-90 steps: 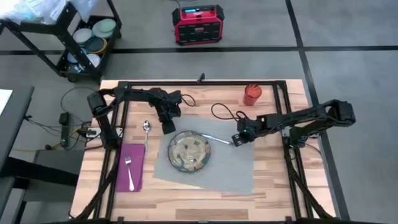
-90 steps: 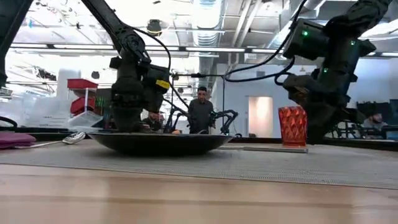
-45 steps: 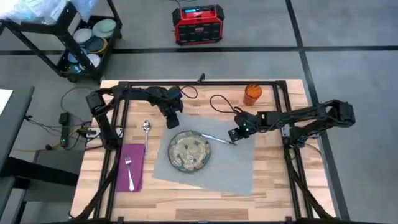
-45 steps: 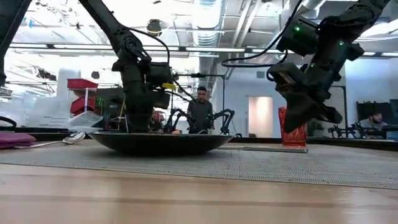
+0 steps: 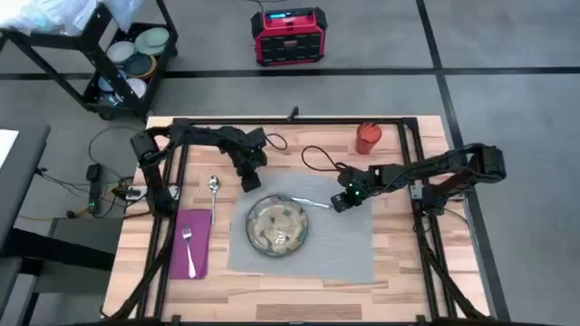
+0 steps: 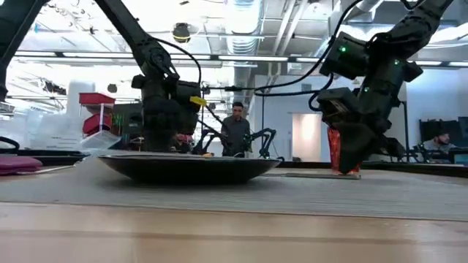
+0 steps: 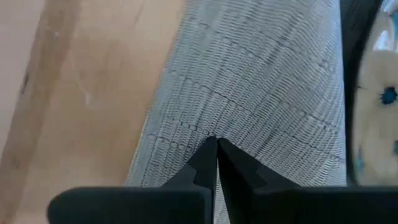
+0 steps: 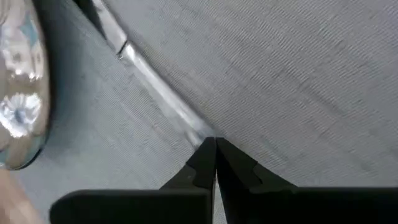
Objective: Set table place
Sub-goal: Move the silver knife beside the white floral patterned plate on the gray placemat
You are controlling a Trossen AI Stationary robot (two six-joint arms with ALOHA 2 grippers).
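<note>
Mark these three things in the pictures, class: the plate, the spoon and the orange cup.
plate [image 5: 278, 225], high view, on its patterned centre.
spoon [image 5: 213, 185], high view, on its bowl.
orange cup [image 5: 367, 139], high view, on its rim and body seen from above.

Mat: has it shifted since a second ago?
Yes. In the high view the mat has turned from skewed to nearly square with the table edges; the plate went with it.
</note>
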